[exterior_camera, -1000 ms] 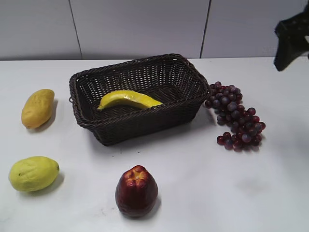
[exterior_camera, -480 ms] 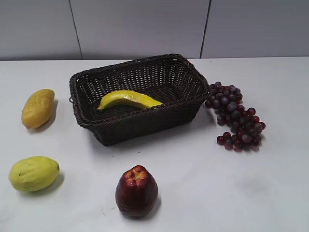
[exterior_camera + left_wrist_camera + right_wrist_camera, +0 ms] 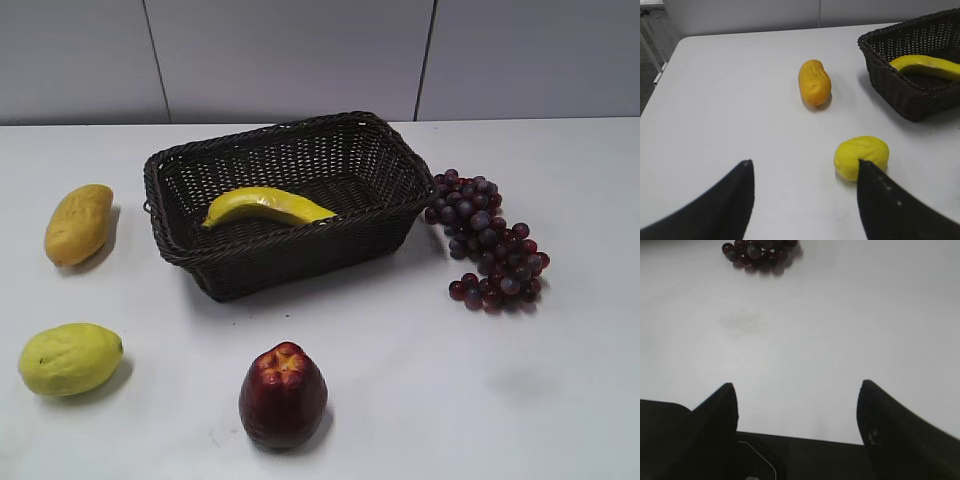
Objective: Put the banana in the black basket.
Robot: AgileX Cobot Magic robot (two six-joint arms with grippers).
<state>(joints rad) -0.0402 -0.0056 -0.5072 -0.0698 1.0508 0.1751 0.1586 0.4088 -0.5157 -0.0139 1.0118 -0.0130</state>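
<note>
The yellow banana [image 3: 266,206] lies inside the black basket [image 3: 380,235] at the middle of the table. In the left wrist view the banana [image 3: 927,67] rests in the basket [image 3: 900,90] at the upper right. My left gripper [image 3: 804,162] is open and empty, low over the table left of the basket. My right gripper [image 3: 796,385] is open and empty over bare table near its front edge. Neither gripper shows in the exterior view.
A yellow-orange mango-like fruit [image 3: 78,223] and a yellow-green lemon-like fruit [image 3: 70,358] lie left of the basket. A dark red apple-like fruit [image 3: 283,394] stands in front. Purple grapes [image 3: 487,240] lie to the right, also in the right wrist view [image 3: 757,250].
The right arm, seen at the upper right edge of the exterior view a second ago, has left that view. Nothing else has moved.
</note>
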